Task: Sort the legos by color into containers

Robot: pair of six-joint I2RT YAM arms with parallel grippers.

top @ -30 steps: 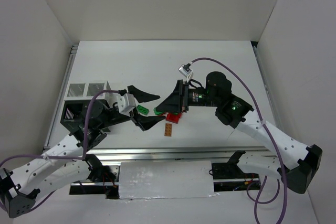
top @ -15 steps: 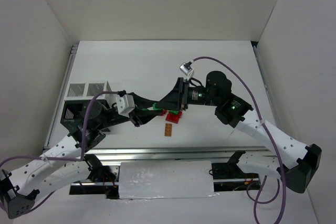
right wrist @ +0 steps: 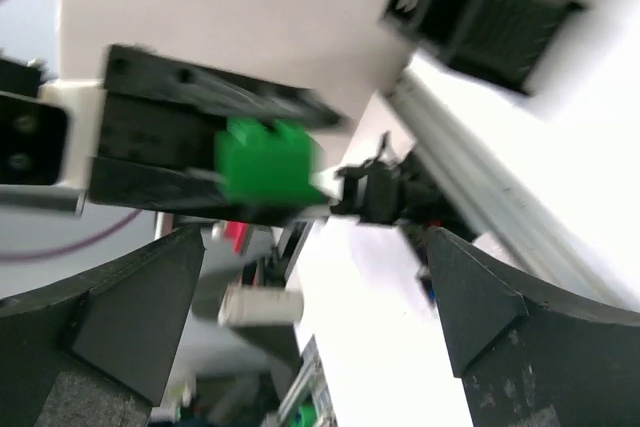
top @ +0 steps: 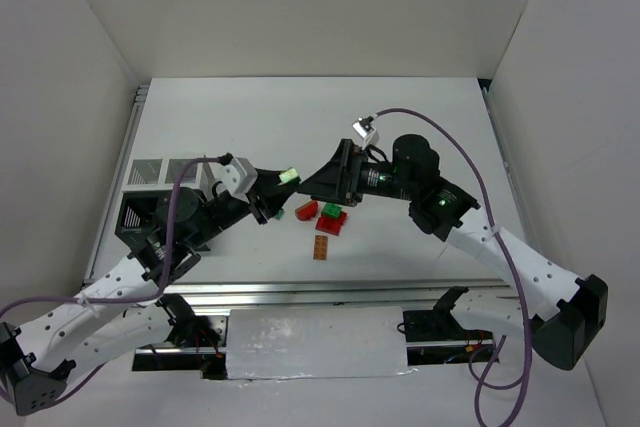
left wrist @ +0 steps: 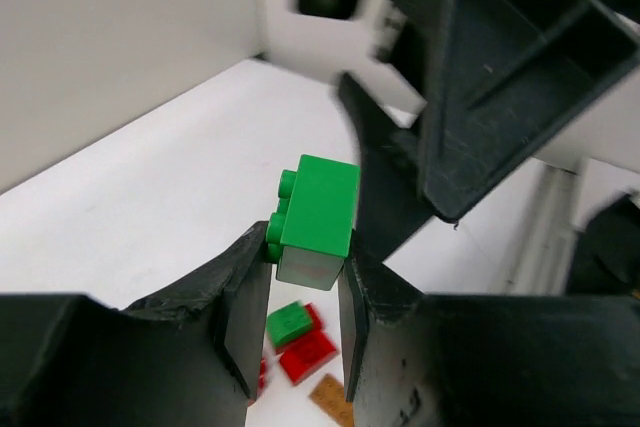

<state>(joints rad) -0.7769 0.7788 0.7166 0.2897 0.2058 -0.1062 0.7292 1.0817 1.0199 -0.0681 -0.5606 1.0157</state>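
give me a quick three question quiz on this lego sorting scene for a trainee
1. True or false: the left pincer grips a red brick.
2. The right pincer is: A open, B shut on a brick, C out of view.
3. Fill in: the orange-brown brick lies on the ____.
Key: 1 false, it holds the green brick; 2 A; 3 table.
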